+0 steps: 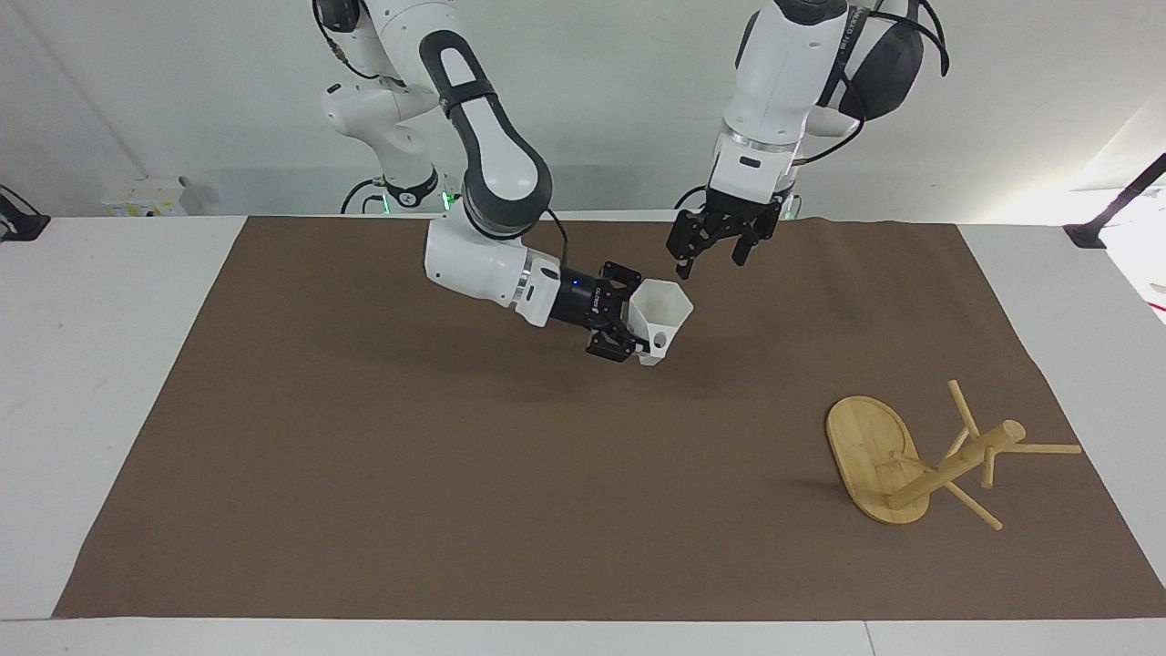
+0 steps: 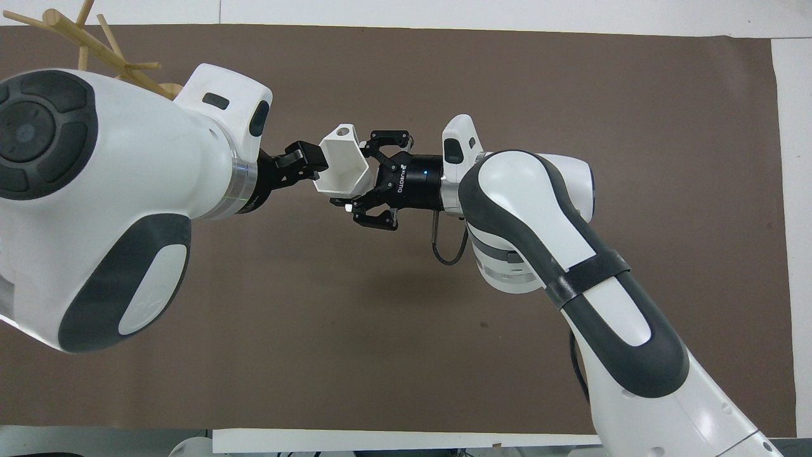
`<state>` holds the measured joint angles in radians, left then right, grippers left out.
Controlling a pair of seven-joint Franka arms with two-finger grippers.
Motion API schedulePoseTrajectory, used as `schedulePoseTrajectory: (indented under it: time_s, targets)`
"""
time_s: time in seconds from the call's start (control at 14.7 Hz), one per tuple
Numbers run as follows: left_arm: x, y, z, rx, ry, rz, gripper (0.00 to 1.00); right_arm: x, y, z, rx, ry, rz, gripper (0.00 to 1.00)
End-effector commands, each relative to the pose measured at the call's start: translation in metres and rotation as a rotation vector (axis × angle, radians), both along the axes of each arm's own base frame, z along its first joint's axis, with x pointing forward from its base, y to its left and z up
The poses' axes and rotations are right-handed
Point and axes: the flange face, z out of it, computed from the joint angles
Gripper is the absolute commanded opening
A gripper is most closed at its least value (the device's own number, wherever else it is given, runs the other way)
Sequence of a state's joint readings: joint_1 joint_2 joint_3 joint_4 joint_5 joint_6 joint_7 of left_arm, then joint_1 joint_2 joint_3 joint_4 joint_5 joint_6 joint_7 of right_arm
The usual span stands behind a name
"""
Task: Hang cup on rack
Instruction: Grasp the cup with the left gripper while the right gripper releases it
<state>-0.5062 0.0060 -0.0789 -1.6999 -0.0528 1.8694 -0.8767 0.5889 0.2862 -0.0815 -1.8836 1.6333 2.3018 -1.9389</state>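
While the right gripper (image 1: 629,333) grips the cup (image 1: 662,317) around its body and holds it raised over the middle of the mat (image 1: 364,456), the left gripper (image 1: 708,260) hangs just above it, fingers spread. The rack (image 1: 897,460) stands near the mat's corner at the left arm's end, away from the robots.
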Motion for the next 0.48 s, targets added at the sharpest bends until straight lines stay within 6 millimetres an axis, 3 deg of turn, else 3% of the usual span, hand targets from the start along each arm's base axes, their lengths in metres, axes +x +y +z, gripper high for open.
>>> schedulePoseTrajectory:
  time_s: [0.0,0.27,0.41]
  targets:
    - [0.013,-0.006,-0.011,-0.03,0.016,0.044,0.99,-0.001,-0.003,0.001,0.006,0.011,-0.024,0.19]
    - [0.027,-0.016,-0.03,-0.036,0.04,0.128,0.98,-0.001,-0.003,0.001,0.002,0.009,-0.03,0.19]
    - [0.031,-0.02,-0.039,-0.048,0.059,0.146,0.88,-0.001,-0.003,0.001,0.002,0.009,-0.03,0.19]
